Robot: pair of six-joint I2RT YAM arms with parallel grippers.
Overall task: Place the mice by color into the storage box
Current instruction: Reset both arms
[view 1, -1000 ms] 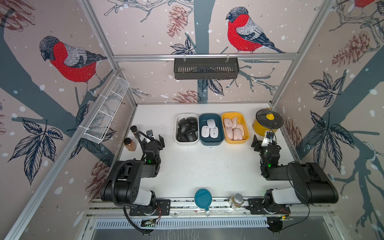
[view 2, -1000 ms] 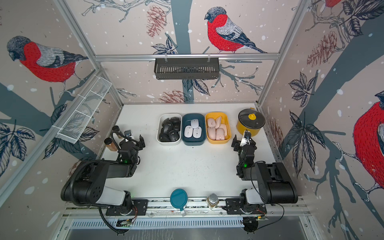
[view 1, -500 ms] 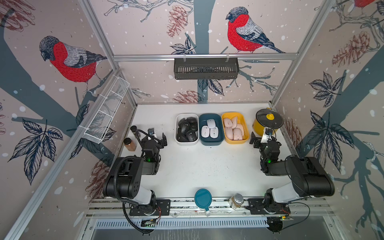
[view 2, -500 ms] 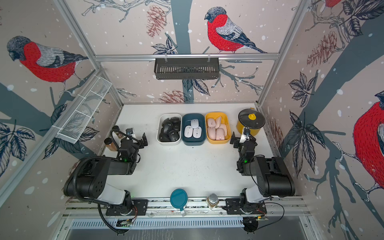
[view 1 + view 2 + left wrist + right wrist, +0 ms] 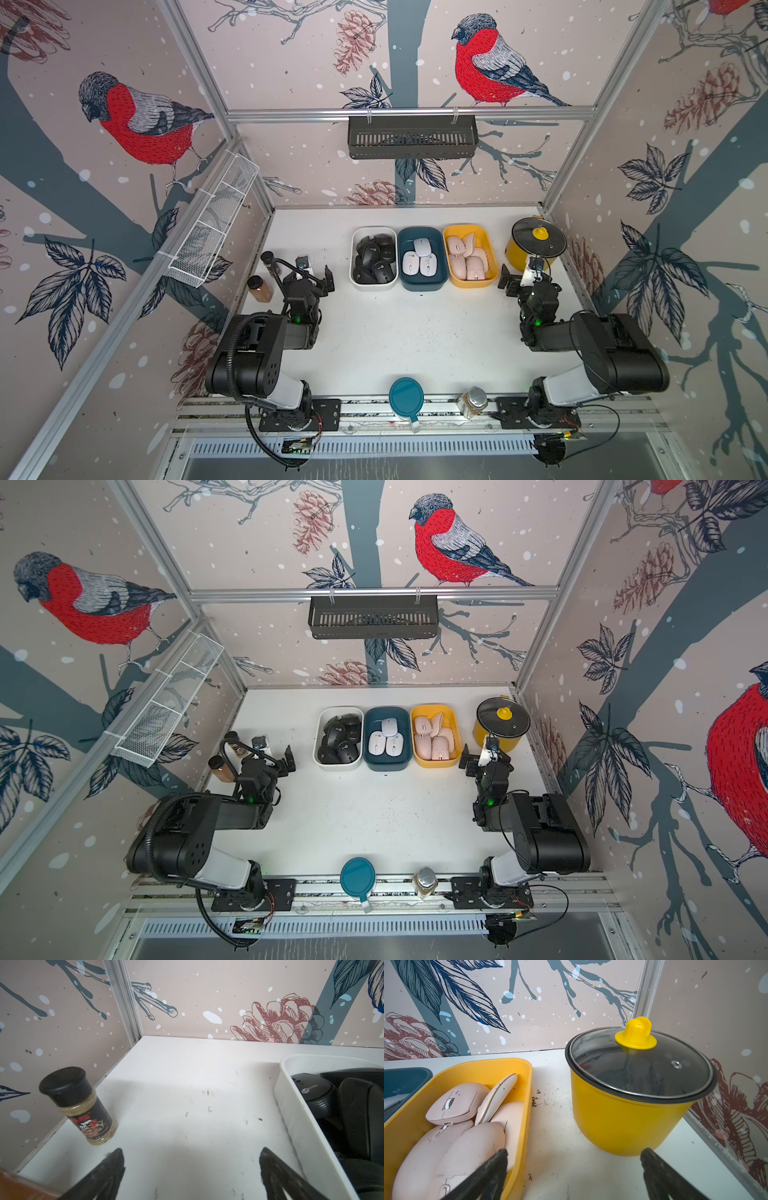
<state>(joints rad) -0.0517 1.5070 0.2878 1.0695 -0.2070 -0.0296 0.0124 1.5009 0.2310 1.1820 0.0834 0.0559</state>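
Three bins stand side by side at the back of the table. The white bin [image 5: 353, 259] holds several black mice [image 5: 374, 257], the dark blue bin [image 5: 401, 257] holds three white mice [image 5: 419, 259], and the yellow bin [image 5: 493, 253] holds several pink mice [image 5: 467, 259]. My left gripper [image 5: 316, 272] hangs open and empty just left of the white bin [image 5: 291, 1118], over bare table. My right gripper [image 5: 517, 276] is open and empty between the yellow bin [image 5: 527, 1093] and the yellow pot [image 5: 629, 1118]. No mice lie loose on the table.
A yellow pot with a glass lid [image 5: 536, 247] stands at the back right. Two spice jars [image 5: 259, 289] stand by the left wall. A teal lid [image 5: 406, 397] and a glass jar [image 5: 471, 401] sit at the front edge. A wire rack [image 5: 212, 224] hangs on the left wall.
Both grippers have shifted slightly toward the back. The right gripper's jaws have spread a little wider. The mice and bins have not moved.
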